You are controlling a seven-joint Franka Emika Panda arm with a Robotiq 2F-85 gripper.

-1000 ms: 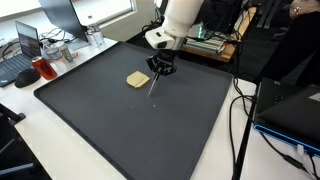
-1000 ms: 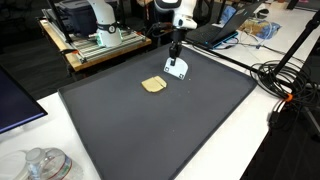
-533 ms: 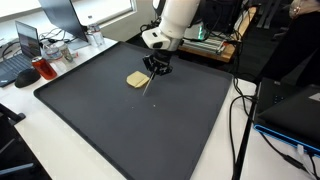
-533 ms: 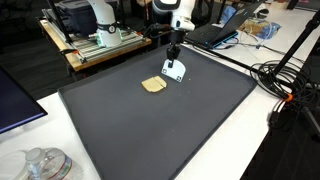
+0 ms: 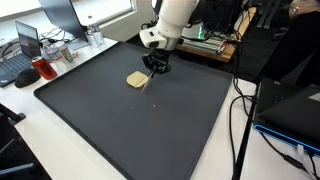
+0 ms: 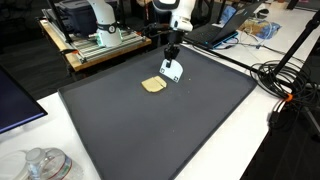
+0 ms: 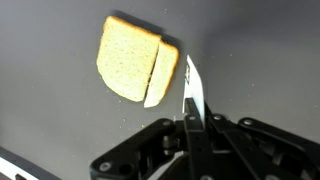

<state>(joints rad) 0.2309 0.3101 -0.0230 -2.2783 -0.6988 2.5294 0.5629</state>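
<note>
Shifted over the last second: the black two-finger gripper [image 5: 155, 66] and the white arm above it have drifted a little across the dark grey mat [image 5: 150, 130], toward the tan slice of bread [image 5: 136, 79]. The thin white flat blade [image 6: 171, 71] it carries has come along with it. The bread has not moved; in both exterior views it lies flat on the mat's far half, well inside the edges. The fingers are pressed together on the blade's upper end, seen plainly in the wrist view, where the gripper [image 7: 190, 128] pinches the blade [image 7: 192, 90] and the blade points out ahead of it. In that view the blade stands just beside the bread [image 7: 128, 58], along the side with a paler, narrower strip. That strip is a cut-off piece, not the slice's side face. Blade and bread look apart by a sliver; contact is not evident. Judgement: the gap between tool and bread has narrowed and the blade lies roughly parallel to the slice's near edge, so the work has reached the bread's side.
</note>
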